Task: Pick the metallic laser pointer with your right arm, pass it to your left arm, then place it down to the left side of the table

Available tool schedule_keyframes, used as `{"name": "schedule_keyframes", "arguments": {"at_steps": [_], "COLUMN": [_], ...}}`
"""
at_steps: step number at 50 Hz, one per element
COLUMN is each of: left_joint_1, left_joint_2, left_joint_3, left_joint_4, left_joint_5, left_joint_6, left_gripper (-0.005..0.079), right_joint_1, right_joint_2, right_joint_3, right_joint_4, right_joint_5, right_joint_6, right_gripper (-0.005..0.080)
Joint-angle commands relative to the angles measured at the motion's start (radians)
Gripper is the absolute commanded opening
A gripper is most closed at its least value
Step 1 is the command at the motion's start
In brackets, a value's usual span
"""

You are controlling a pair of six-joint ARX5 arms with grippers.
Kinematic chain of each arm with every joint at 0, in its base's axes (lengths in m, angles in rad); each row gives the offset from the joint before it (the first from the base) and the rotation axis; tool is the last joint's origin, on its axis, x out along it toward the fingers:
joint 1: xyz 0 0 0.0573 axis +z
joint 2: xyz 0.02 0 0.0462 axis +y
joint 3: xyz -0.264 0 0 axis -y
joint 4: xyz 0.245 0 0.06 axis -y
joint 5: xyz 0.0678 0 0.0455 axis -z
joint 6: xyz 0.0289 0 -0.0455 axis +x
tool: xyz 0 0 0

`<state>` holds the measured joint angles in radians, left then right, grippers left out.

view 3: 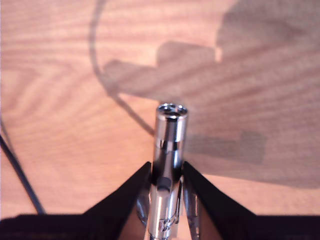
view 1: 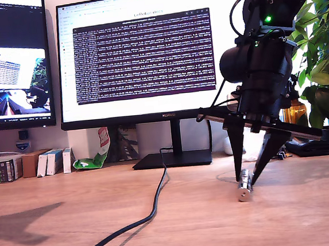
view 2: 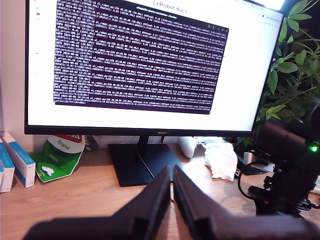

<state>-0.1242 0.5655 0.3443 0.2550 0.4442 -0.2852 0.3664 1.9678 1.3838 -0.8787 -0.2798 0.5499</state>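
The metallic laser pointer (view 1: 244, 188) is a slim shiny silver cylinder, low over the wooden table (view 1: 75, 223) at the exterior view's right. My second gripper (view 1: 247, 178) reaches down from the black arm (view 1: 260, 63) and is shut on it. In the second wrist view the laser pointer (view 3: 171, 130) sticks out between the two black fingers (view 3: 130, 195), flat end forward; whether it touches the table I cannot tell. My first gripper (view 2: 172, 182) is shut with nothing in it, pointing toward the monitor, and does not show in the exterior view.
A thick black cable (view 1: 154, 204) runs across the table from the monitor stand (view 1: 173, 158). A large monitor (view 1: 147, 55) stands behind, small boxes (view 1: 47, 162) at the exterior view's left, a green plant (view 1: 319, 46) at its right. Crumpled white paper (view 2: 220, 157) lies near the stand.
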Motion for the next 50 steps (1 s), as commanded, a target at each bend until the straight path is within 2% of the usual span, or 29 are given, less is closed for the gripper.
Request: {"name": "schedule_keyframes", "arguments": {"at_steps": [1,8,21,34,50], "left_joint_1": [-0.003,-0.003,-0.003,-0.003,-0.003], "left_joint_2": [0.004,0.004,0.003,0.004,0.008], "left_joint_3": [0.008,0.008,0.008,0.008,0.008], "left_joint_4": [0.006,0.006,0.013,-0.008,-0.028], "left_joint_5": [0.001,0.002,0.005,0.088,0.179], "left_joint_6": [0.005,0.005,-0.006,-0.007,-0.065], "left_gripper": [-0.0019,-0.0019,-0.0019,-0.0019,-0.0019], "right_joint_1": [0.000,0.008,0.013,0.013,0.027], "right_joint_2": [0.050,0.057,0.056,0.008,-0.045], "right_joint_3": [0.006,0.006,0.006,0.014,0.184], "right_joint_4": [-0.031,-0.051,-0.012,0.011,-0.057], "right_joint_5": [0.002,0.000,-0.087,-0.088,-0.089], "right_joint_6": [-0.026,-0.098,-0.166,-0.229,-0.291], "right_gripper": [0.0123,-0.0013,-0.0013,-0.0013,-0.0013]}}
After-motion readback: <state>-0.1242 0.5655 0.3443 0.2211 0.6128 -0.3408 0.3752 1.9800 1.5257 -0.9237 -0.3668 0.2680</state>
